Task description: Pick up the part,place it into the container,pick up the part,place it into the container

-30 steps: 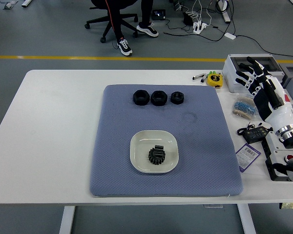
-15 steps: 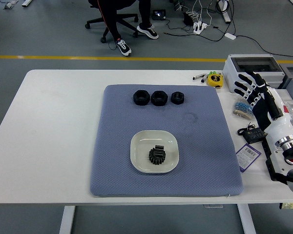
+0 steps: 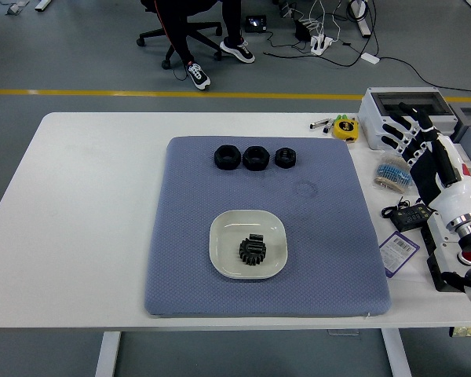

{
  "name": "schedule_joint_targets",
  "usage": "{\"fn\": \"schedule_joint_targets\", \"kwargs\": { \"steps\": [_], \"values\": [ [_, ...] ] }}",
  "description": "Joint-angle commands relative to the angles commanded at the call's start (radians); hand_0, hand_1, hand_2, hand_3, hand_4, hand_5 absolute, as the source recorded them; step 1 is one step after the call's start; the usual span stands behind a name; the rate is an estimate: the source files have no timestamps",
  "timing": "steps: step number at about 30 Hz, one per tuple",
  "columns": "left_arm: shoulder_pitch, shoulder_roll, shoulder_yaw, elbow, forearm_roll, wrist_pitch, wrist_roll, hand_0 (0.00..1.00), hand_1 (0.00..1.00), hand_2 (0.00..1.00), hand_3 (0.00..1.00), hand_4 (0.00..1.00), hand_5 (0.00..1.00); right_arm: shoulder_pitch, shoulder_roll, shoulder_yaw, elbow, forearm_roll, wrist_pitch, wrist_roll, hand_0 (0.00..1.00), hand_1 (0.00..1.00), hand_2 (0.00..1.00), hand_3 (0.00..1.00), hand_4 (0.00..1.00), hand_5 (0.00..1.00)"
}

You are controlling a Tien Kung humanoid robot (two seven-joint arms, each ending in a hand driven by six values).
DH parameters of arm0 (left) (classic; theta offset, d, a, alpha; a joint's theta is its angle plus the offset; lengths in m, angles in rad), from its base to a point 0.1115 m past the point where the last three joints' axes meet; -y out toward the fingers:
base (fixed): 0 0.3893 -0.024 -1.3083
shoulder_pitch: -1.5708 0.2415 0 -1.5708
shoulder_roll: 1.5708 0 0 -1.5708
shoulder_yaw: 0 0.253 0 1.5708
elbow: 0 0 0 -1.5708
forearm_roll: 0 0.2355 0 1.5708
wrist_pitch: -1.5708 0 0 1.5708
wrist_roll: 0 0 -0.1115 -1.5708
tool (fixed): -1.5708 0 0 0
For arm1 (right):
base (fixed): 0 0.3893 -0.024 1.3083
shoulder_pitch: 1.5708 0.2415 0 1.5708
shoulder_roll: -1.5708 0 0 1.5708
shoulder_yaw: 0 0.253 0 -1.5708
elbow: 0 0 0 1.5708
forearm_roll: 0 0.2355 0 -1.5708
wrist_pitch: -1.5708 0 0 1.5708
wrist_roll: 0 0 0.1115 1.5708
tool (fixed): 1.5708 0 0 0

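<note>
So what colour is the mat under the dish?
Blue-grey, with a fine dotted texture; the mat shows best in the head view.

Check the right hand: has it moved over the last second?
Yes, slightly. The right hand sits lower against the grey box than a second ago, then edged back up and right in the last half second. Fingers open, holding nothing.

We see a mat (image 3: 322, 236) lying on the tabletop (image 3: 86, 204), three parts (image 3: 254, 157) in a row along its far side, and nearer us a dish (image 3: 248, 244) holding a gear (image 3: 252, 251).
</note>
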Motion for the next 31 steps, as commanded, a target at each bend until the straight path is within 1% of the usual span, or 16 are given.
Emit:
{"fn": "schedule_joint_targets", "kwargs": {
  "steps": [4,6,9,16,31],
  "values": [
    [0.000,-0.002,0.002,0.000,-0.002,-0.001,-0.001,0.703,0.685,0.642,0.556,0.632,0.571,-0.010,0.006,0.019,0.000,-0.025,-0.001,-0.008,0.868,0.835,0.856,0.870,0.998,0.770],
    [0.000,-0.002,0.001,0.000,-0.001,-0.001,0.000,0.703,0.681,0.641,0.555,0.632,0.572,-0.016,0.009,0.031,0.001,-0.043,-0.001,-0.020,0.849,0.818,0.854,0.869,0.998,0.769],
    [0.001,-0.003,0.000,0.000,0.002,-0.001,0.000,0.703,0.681,0.641,0.555,0.632,0.572,-0.023,0.012,0.049,0.002,-0.058,0.002,-0.042,0.849,0.818,0.854,0.869,0.998,0.769],
    [0.001,-0.004,-0.001,0.000,0.004,-0.001,0.001,0.703,0.681,0.641,0.555,0.633,0.574,-0.025,0.011,0.088,0.009,-0.096,0.022,-0.069,0.838,0.813,0.854,0.867,0.998,0.768],
    [0.001,-0.006,0.007,0.001,-0.009,0.004,-0.002,0.702,0.685,0.641,0.556,0.632,0.572,-0.040,0.007,0.108,0.019,-0.120,0.040,-0.091,0.821,0.800,0.847,0.859,0.998,0.763]
  ]
}}
